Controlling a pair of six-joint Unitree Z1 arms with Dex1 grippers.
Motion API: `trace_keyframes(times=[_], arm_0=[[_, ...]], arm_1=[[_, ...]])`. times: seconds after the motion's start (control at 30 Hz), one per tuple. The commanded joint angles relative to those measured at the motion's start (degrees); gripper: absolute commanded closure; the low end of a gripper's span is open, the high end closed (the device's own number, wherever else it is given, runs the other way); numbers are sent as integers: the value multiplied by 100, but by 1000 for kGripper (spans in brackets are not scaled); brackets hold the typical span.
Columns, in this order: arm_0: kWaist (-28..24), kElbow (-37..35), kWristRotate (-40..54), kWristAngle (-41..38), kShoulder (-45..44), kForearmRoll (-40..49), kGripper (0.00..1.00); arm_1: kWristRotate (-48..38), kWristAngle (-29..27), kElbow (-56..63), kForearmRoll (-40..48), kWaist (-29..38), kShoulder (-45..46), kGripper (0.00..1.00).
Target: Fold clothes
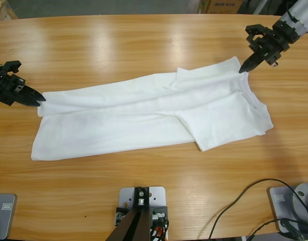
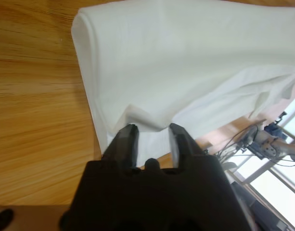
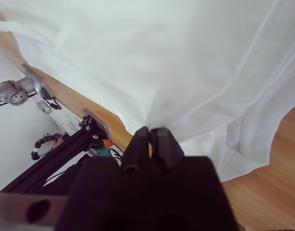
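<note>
Presently the shirt (image 1: 143, 118) lies lengthwise on the table (image 1: 118, 45), partly folded. The left gripper (image 1: 39, 98) has its jaws apart at its hem corner; the right gripper (image 1: 242, 68) is closed on its shoulder edge. Advised: open the left gripper fully and let the hem go.

Long wooden table (image 1: 143, 45), light brown with a glossy, reflective finish. One white T-shirt (image 1: 143, 118) lies on it near the middle, folded lengthwise into a long band running left to right, its collar end at the right. A black cable (image 1: 244, 201) appears to rest on the near right corner.
</note>
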State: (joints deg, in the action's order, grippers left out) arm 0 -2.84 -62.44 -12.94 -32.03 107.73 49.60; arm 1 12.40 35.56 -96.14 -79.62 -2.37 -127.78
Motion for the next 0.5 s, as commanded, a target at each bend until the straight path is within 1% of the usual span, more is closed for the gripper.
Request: trace_keyframes(times=[0.03, 0.3, 0.47, 0.5], arm_0=[[34, 153, 55, -102, -33, 23, 13], [-158, 153, 63, -114, -223, 49, 18], [-182, 153, 63, -154, -262, 67, 18], [-182, 153, 63, -154, -262, 67, 18]], arm_1=[[68, -193, 334, 122, -53, -342, 1000], [1, -348, 561, 122, -53, -534, 1000], [-62, -383, 561, 126, -53, -736, 1000], [-64, -381, 573, 122, -53, -796, 901]])
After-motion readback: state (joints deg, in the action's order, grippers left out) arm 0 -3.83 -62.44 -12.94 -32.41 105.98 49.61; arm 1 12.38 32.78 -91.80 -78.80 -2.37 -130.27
